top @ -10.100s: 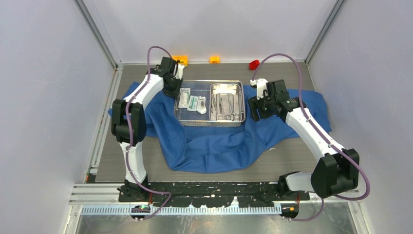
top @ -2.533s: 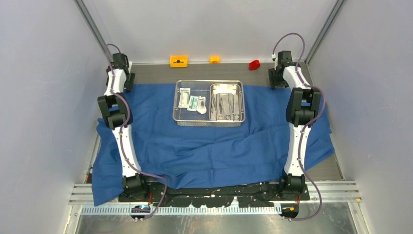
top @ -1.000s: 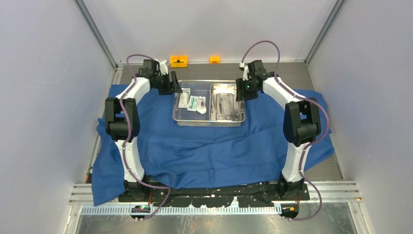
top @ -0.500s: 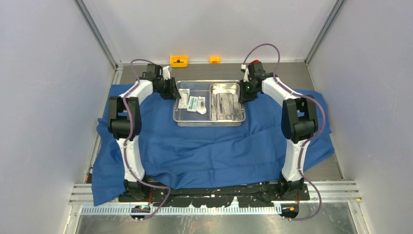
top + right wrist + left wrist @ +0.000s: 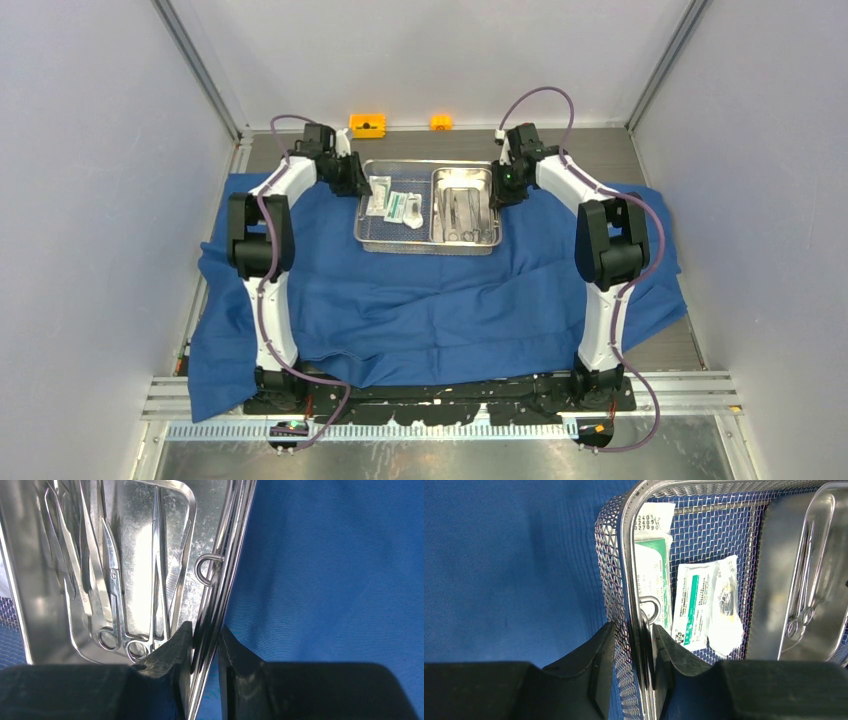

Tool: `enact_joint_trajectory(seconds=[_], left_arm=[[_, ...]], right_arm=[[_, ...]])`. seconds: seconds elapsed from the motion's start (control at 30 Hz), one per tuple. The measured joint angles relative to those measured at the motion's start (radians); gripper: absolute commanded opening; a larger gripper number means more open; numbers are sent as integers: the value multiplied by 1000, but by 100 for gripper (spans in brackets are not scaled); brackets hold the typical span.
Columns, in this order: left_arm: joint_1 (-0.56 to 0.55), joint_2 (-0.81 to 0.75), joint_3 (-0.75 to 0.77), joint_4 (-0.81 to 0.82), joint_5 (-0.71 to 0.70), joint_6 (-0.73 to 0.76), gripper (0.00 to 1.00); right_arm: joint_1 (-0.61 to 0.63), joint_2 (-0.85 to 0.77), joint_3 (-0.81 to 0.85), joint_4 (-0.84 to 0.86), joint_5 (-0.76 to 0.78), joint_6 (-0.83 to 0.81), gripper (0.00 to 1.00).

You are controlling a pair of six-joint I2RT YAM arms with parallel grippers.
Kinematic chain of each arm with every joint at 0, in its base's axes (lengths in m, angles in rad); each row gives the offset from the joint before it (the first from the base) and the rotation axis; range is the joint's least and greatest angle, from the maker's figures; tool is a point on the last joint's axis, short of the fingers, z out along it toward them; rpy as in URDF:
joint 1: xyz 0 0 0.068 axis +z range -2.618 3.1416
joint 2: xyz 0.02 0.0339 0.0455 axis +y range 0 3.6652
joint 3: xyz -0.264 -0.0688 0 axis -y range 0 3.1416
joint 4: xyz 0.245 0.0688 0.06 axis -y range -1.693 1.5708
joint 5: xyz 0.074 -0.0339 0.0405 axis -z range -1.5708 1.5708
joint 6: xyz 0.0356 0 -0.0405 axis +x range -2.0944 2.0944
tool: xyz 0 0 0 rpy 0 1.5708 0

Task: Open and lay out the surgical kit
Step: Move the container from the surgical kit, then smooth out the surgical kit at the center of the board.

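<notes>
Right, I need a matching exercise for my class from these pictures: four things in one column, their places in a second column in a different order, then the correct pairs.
Things
1. white packets
2. scissors and forceps
3. left gripper
4. orange blocks

Places
A. on the bare table at the far edge, off the blue cloth
B. inside the steel tray
C. closed on one end rim of the mesh basket
D. on the basket's mesh floor, beside the tray

Pairs: 1-D, 2-B, 3-C, 4-A
</notes>
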Motion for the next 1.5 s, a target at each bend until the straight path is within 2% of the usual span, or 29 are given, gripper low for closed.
enact_joint_trajectory(seconds=[0.07,0.2,0.27,0.37,0.53,0.6,0.73,0.9,1.03,1.2,1.33,1.5], left_arm=[[0,2,4,-1,0,0,11],[-1,2,4,-1,-1,0,35],[-2,2,4,1,-4,2,48],[-2,2,4,-4,-11,18,68],[5,-18,4,-20,-16,39,93],[11,-40,4,-28,-14,46,99],[48,-108,4,-27,-10,65,100],[141,-155,16,-30,-13,126,99],[192,-93,85,-80,-51,214,100],[187,25,169,-158,-80,319,100],[179,99,196,-216,-97,381,100],[174,117,204,-239,-117,430,100]], right_arm=[[0,0,1,0,1,0,23],[0,0,1,2,6,-15,51],[-1,0,1,0,20,-32,61],[-9,-15,1,-6,22,-56,69],[-72,-111,1,-8,14,-72,71],[-106,-158,1,-5,14,-78,71],[-180,-217,-2,15,19,-96,71],[-240,-186,-19,25,69,-148,73],[-274,-99,-19,25,106,-200,74],[-290,-7,-19,6,141,-253,77],[-290,16,-19,-5,149,-282,78],[-290,16,-20,-17,122,-297,78]])
